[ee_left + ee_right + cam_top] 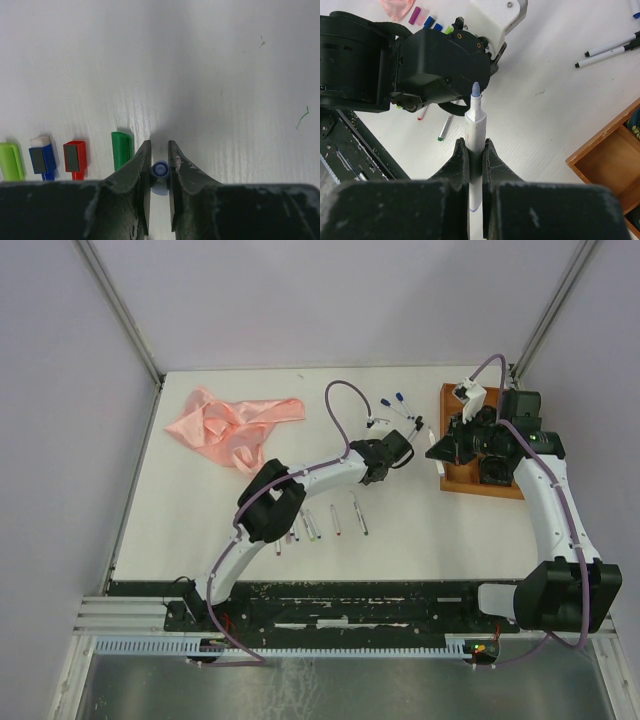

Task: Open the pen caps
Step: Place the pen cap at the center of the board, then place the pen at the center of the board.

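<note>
— What do we have at the left gripper (159, 148)?
— Its fingers are pressed in on a stubby blue cap (160, 170). We see the cap end-on, pinched between the two pads, just over the table (225, 75).
— And the right gripper (475, 146)?
— Clamped on a white pen (474, 125). The barrel stands out past the jaws and its pale blue tip is bare, pointing at the black body of the left gripper. We cannot tell whether tip and body touch.
— Where do we find the two on the table?
— From above, right of the middle, facing each other. The left one is just left of the right one, and both are beside the left edge of the tray (470, 486).
— What lies next to the held cap?
— Four loose caps (74, 156) in a row on the table, apart from one another: dark green closest to the fingers, then red, blue, and light green cut by the view's edge. The right wrist view shows caps beyond the left gripper, on the side toward the cloth (235, 425).
— And the other pens (336, 521)?
— We count a few in a loose row near of the grippers, partly under the left arm (300, 480), and a few more with dark ends far of them.
— The cloth?
— Pink, crumpled, at the far left, well apart from the grippers.
— The tray?
— Wooden, at the right of the table, with the wrist of the right arm (548, 510) over it. We cannot make out what is inside.
</note>
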Controlling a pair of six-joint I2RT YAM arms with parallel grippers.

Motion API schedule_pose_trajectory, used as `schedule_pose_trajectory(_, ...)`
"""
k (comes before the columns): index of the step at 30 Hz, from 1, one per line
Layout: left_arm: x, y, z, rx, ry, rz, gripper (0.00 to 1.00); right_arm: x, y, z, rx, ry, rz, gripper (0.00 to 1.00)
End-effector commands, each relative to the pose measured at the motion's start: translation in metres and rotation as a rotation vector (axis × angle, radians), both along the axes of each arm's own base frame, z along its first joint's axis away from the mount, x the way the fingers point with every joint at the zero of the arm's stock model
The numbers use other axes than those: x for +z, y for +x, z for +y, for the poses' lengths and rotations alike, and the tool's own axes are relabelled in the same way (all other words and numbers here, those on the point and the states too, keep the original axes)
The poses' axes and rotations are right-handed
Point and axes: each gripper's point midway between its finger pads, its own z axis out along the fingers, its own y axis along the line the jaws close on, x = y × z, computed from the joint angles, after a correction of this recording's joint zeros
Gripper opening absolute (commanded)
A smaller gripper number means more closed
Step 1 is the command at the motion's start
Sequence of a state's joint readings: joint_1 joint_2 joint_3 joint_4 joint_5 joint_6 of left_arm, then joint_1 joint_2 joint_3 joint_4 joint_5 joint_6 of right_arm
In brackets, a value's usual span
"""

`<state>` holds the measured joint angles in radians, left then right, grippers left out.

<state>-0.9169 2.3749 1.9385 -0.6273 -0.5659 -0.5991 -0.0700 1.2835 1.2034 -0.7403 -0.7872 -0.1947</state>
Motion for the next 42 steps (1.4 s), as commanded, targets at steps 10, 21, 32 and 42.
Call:
schedule_pose_trajectory(10, 0.008, 0.008, 0.003, 0.009, 0.021, -0.017, 0.45, 0.015, 0.001, 0.001, 0.003, 0.032, -0.056, 0.02)
schedule_pose_trajectory(21, 0.059, 0.012, -0.005, -0.005, -0.061, -0.077, 0.45, 0.016, -0.002, 0.004, 0.025, 0.058, -0.053, 0.02)
schedule_pose_trajectory(32, 0.155, 0.000, 0.014, -0.015, -0.252, -0.254, 0.44, 0.031, -0.017, 0.021, 0.123, 0.140, -0.127, 0.02)
schedule_pose_trajectory(42, 0.200, -0.052, 0.078, -0.098, -0.458, -0.476, 0.46, 0.027, -0.017, 0.036, 0.119, 0.291, -0.115, 0.04)
